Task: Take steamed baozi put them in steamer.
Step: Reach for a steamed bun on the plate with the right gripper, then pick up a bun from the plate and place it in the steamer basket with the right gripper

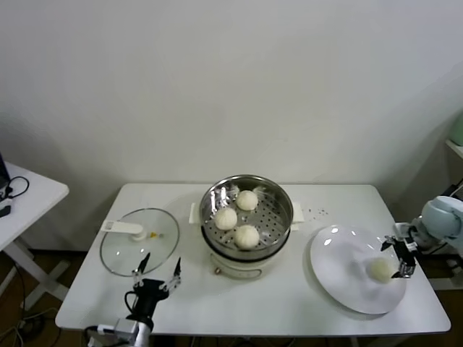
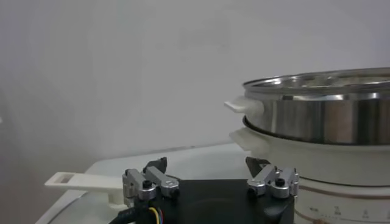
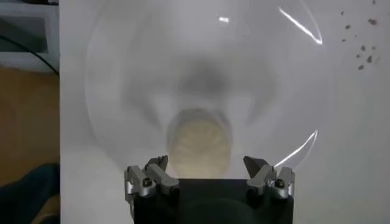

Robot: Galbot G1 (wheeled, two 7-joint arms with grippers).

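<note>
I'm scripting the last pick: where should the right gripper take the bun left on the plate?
Across the baozi's widest middle, coming straight down from above. It is a smooth dome alone on the white plate, and the open right gripper already straddles it.

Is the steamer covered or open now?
Open. The glass lid lies flat on the table beside the steamer, not on it.

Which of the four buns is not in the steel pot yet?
The bun on the white plate, the lone baozi between the open right pincer tips. The other three lie inside the steamer.
</note>
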